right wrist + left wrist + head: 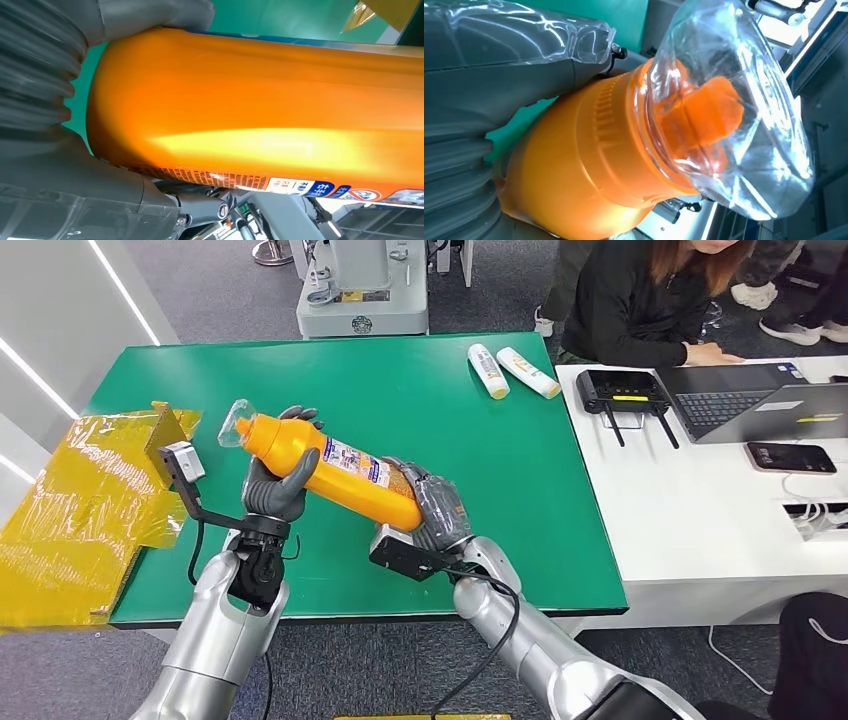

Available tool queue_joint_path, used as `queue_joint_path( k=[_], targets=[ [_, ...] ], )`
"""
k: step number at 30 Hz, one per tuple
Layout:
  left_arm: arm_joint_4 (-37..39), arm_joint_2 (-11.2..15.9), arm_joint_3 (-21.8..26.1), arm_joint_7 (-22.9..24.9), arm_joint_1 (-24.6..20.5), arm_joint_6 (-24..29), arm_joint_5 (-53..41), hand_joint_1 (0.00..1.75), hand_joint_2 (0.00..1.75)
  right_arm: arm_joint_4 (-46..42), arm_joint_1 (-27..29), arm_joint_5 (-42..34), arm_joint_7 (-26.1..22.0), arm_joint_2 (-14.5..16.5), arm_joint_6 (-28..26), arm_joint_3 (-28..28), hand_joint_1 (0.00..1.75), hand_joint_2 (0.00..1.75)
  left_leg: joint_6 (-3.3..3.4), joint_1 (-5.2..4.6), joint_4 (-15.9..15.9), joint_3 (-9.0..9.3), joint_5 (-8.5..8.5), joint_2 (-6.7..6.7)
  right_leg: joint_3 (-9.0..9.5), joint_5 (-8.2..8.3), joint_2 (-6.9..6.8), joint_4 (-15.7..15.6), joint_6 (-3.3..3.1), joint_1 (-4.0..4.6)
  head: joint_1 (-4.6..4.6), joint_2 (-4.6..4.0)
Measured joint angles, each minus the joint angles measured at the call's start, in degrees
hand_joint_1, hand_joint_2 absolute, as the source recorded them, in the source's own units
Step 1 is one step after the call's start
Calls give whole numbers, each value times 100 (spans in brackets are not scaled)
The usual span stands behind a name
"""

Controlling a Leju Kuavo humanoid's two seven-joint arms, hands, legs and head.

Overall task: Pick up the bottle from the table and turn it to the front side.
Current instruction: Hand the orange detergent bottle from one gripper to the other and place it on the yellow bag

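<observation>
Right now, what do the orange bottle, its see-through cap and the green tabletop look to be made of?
Orange bottle: probably glossy plastic, since a bright highlight runs along its smooth body. Cap: clear thin plastic, the orange spout showing through its glinting dome. Green tabletop: matte, with no reflections; perhaps a rubber or felt mat, hard to tell.

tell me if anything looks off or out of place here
Nothing spilled or damaged. The orange bottle is held tilted above the green table by the left hand and right hand, clear cap in place.

Bright, even overhead light; glare streaks the bottle (260, 145), and both wrist views blur up close.
</observation>
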Motion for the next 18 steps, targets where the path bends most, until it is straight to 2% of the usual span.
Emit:
queue_joint_path(
  k=[9, 10, 13, 14, 18],
  targets=[
    [-314, -7, 4, 136, 153, 43, 127, 175, 175, -148, 84, 123, 61, 17, 7, 9, 175, 175, 0, 0, 0, -1, 0, 0, 0, 0, 0, 0, 0, 0, 1, 1],
    [-332, -7, 4, 152, 160, 30, 140, 175, 175, -160, 87, 129, 61, 17, 2, 9, 150, 175, 0, 0, 0, -1, 0, 0, 0, 0, 0, 0, 0, 0, 1, 1],
    [-376, 0, 2, 186, 177, -16, 166, 175, 175, -189, 107, 159, 48, 17, -27, 9, 19, 175, 0, 0, 0, 0, 0, 1, 0, 0, 1, -1, 0, 0, 1, 1],
    [-390, 2, 2, 189, 180, -23, 167, 175, 175, -199, 122, 168, 34, 17, -38, 10, 0, 175, 0, 0, 0, 0, 0, 0, -1, 0, 1, -1, 0, 0, 2, 0],
    [-458, 19, 0, 133, 181, 28, -10, 175, 175, -299, 233, 4, -84, 12, -33, 13, 0, 175, 0, 0, 0, 1, 0, 0, -1, 0, 0, -1, 0, 0, 2, 1]
  ],
)
